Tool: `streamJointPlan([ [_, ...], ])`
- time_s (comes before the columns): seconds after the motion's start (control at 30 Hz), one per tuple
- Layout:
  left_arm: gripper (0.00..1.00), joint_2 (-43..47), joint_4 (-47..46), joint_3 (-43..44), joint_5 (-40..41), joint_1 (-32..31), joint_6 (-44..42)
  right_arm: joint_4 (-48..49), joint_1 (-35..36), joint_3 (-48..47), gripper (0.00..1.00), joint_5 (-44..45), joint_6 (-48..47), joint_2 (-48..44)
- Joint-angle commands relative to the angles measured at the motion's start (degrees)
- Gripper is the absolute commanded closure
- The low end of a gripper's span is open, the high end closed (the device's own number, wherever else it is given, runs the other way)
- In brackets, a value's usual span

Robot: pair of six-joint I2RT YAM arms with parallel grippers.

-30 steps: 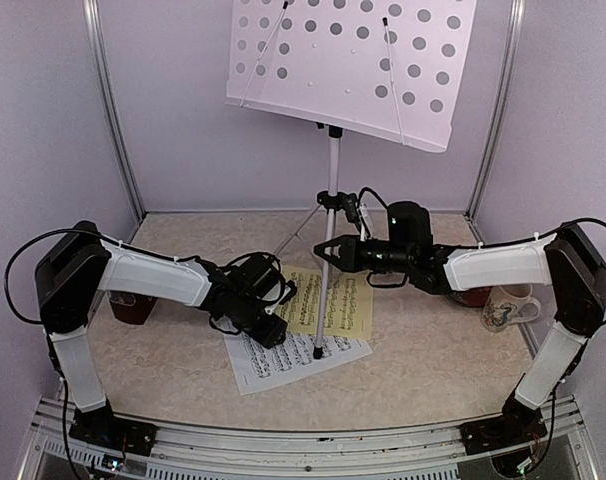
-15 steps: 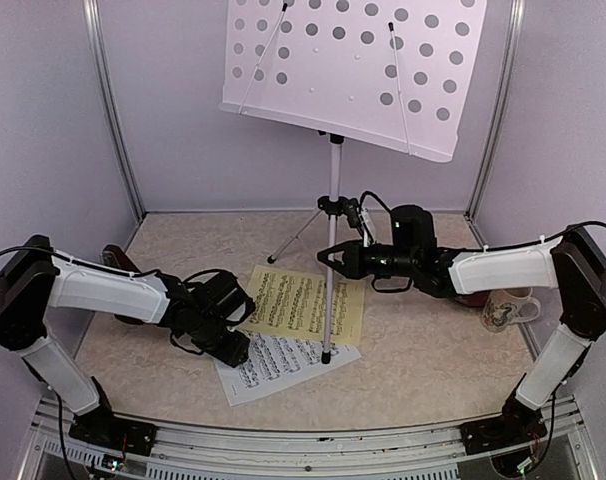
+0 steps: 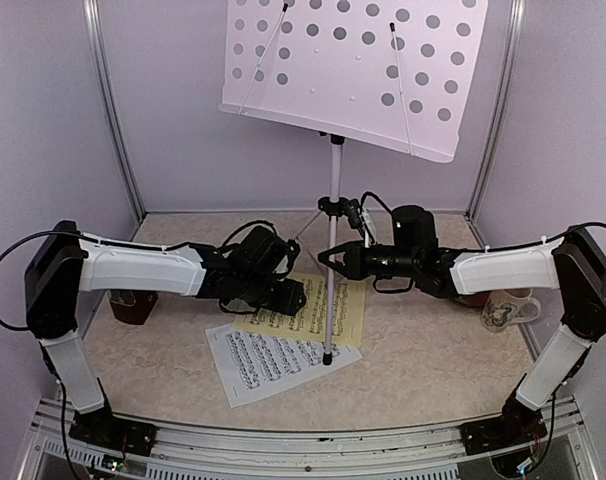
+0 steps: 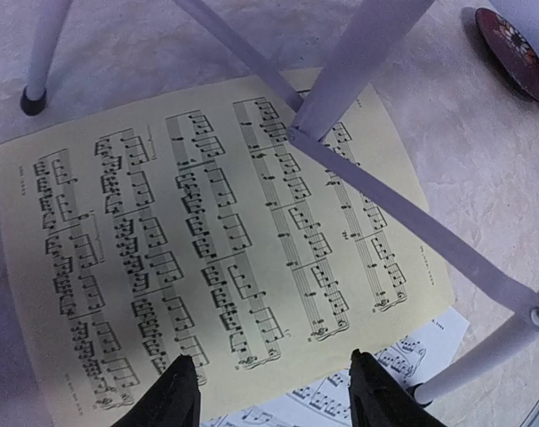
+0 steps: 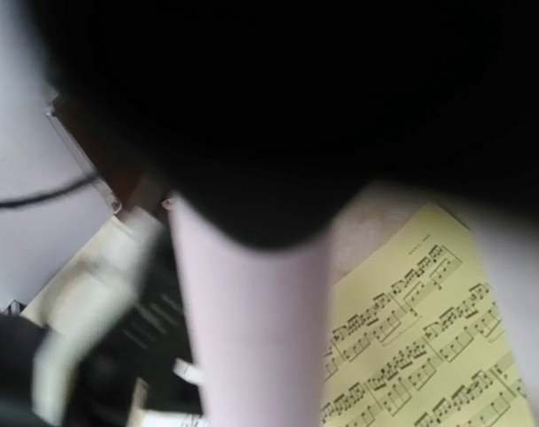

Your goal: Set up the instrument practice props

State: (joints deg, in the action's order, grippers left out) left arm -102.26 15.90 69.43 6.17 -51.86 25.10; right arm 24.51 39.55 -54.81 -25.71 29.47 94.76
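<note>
One white music stand (image 3: 323,95) dominates the table (image 3: 443,350), its perforated desk high at the back, its tripod legs spread over the papers. The right gripper (image 3: 326,258) is clamped on a white tube of the stand just below the leg hub. The white sheet (image 3: 268,362) lies toward the front, overlapped by the yellow sheet (image 3: 350,310) behind it. The left gripper (image 3: 299,297) hovers over the yellow sheet, jaws parted and holding nothing. The brown metronome (image 3: 131,306) stands at the left, partly hidden by the left arm.
</note>
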Motion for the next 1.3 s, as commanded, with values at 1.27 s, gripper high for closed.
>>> streamJointPlan([
  [1.27,0.39,18.2,-0.7,-24.3,14.1,4.2,8.5,-3.3,-1.2,3.4,1.0,-6.0,2.6,-2.0],
])
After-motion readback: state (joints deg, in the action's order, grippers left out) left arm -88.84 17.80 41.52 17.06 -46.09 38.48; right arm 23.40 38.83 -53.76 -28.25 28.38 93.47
